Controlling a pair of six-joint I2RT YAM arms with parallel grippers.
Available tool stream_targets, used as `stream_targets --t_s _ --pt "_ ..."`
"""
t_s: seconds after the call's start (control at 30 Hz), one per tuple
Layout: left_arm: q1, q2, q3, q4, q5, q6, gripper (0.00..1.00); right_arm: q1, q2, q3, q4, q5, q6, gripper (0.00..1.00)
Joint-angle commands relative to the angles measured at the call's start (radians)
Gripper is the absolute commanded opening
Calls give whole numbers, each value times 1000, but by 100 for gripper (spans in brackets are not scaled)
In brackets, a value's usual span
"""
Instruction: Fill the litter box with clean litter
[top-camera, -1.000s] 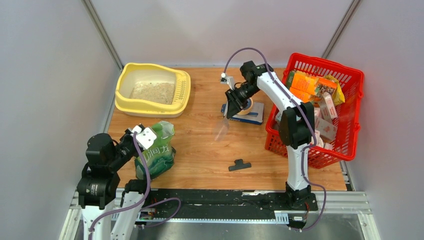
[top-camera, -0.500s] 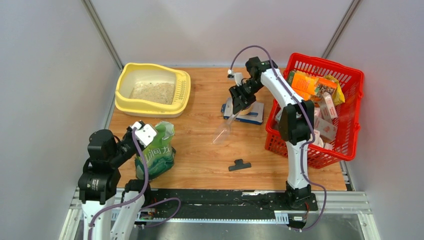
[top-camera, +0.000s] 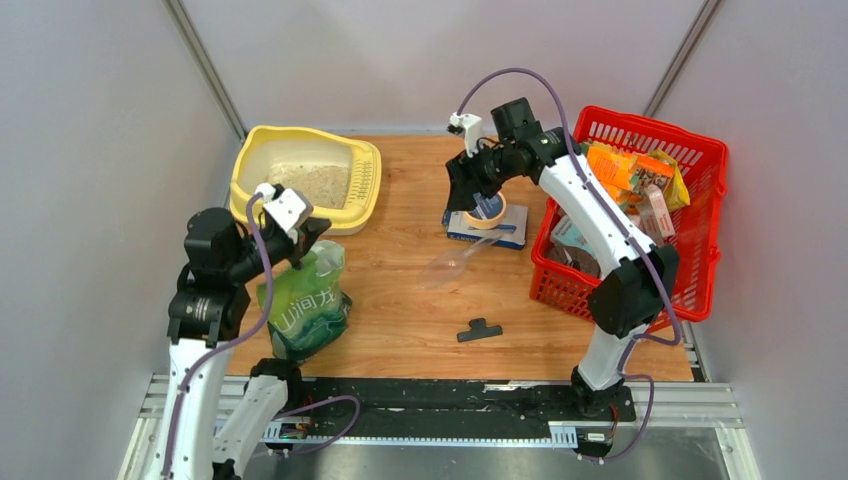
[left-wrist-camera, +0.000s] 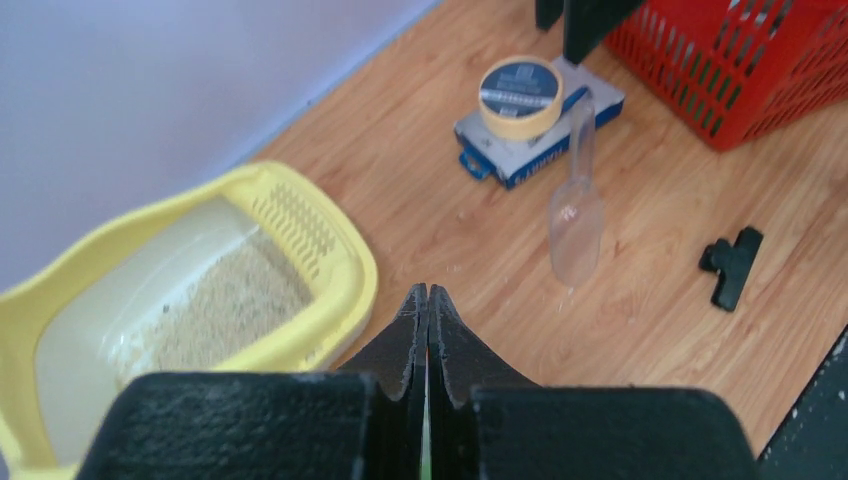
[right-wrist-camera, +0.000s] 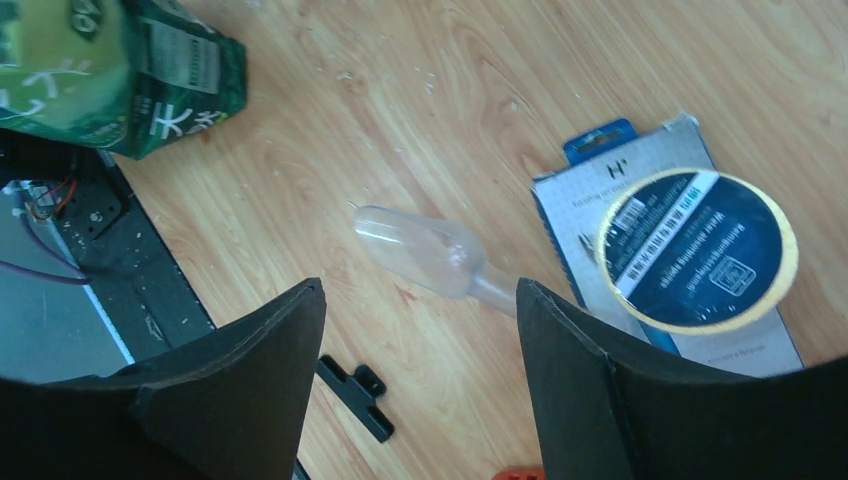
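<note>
The left gripper (top-camera: 304, 233) sits shut and empty above the green pouch (top-camera: 305, 300), while the right gripper (right-wrist-camera: 420, 288) gapes wide and empty, a clear scoop (right-wrist-camera: 420, 250) lying below its jaws.

We see the R gripper (right-wrist-camera: 420, 290) at 6 o'clock, its two dark fingers (right-wrist-camera: 230, 390) spread wide w/ nothing held btw. them. At centre a clear plastic scoop (right-wrist-camera: 415, 250) lies flat on the wood table (right-wrist-camera: 400, 110), its handle running toward 4 o'clock and hidden behind the R finger. At 3 o'clock a tape roll (right-wrist-camera: 697, 250) sits on a blue-and-grey card pack (right-wrist-camera: 620, 160). The litter pouch (right-wrist-camera: 120, 70), green w/ white characters, is at 11 o'clock. A black clip (right-wrist-camera: 355, 395) lies at 6–7 o'clock, and a black rail (right-wrist-camera: 110, 230) at 9.
</note>
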Motion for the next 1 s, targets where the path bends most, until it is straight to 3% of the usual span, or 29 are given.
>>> stream_targets --t_s 0.0,0.13,0.27,0.3,0.33,0.43,0.47,0.5,0.57,0.67,0.8,0.97 --pt "-80 116 118 269 69 -107 0 40 -41 -27 99 -22 73 73" --pt "-162 200 244 284 65 -116 0 40 -49 -20 99 -70 136 73" --pt "-198 246 360 156 36 -44 0 41 -57 -29 102 -88 139 73" --pt "-197 251 385 116 10 12 7 41 -64 -32 104 -102 139 73" --pt "-197 254 446 67 -56 52 35 41 -67 -35 107 -113 139 73" --pt "-197 266 593 -212 -191 235 67 44 -75 -47 114 -151 144 75" --pt "-195 274 639 -416 -207 342 70 46 -78 -53 117 -159 148 77" --pt "-195 292 682 -523 -221 382 71 49 -80 -55 120 -174 148 85" --pt "-195 308 778 -774 -274 421 75 56 -86 -60 121 -182 145 90" --pt "-195 294 777 -970 -333 455 77 69 -84 -67 125 -197 141 100" --pt "-195 268 691 -1070 -343 490 78 81 -69 -69 125 -196 147 100" --pt "-195 277 484 -1018 -365 556 78 83 -55 -63 140 -200 184 100"
